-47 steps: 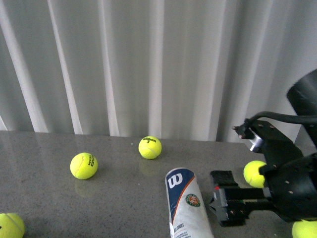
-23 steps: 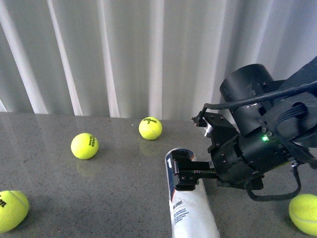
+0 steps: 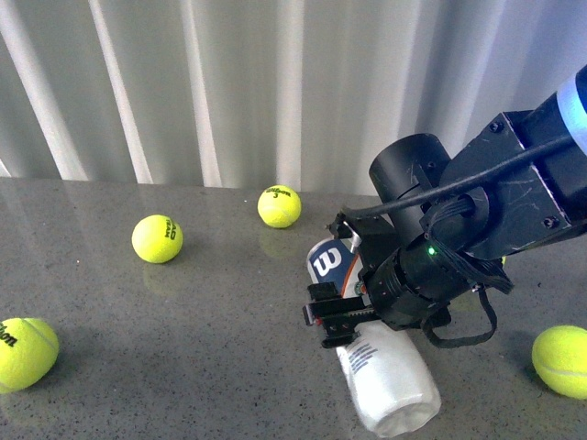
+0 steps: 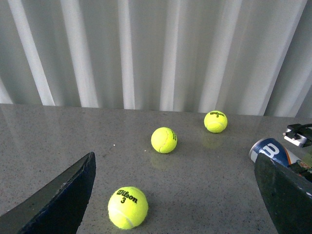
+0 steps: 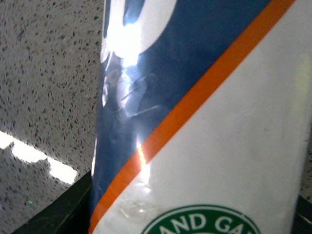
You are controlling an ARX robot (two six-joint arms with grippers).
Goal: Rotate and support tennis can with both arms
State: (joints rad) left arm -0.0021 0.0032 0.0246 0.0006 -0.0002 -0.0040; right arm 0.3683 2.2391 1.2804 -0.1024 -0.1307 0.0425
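The tennis can (image 3: 385, 371) lies on the grey table, its blue end with the white "W" pointing away from me and its white end nearest. My right gripper (image 3: 341, 316) is shut across the can's middle, and the bulky black right arm (image 3: 459, 238) shows a green light. In the right wrist view the can's label (image 5: 204, 122) fills the picture with its blue, orange stripe and green emblem, between the fingers of the right gripper (image 5: 185, 219). My left gripper (image 4: 175, 204) is open and holds nothing. The can's blue end (image 4: 270, 150) lies just beyond its finger (image 4: 287, 190).
Yellow tennis balls lie around: one at the left (image 3: 157, 238), one at the back (image 3: 279, 206), one at the near left edge (image 3: 26, 354), one at the right (image 3: 561, 360). A ball (image 4: 127, 207) sits between the left fingers. White curtains (image 3: 275, 92) close the back.
My right arm has swung left onto the can and shut on it. The can has turned, its near end swinging right.
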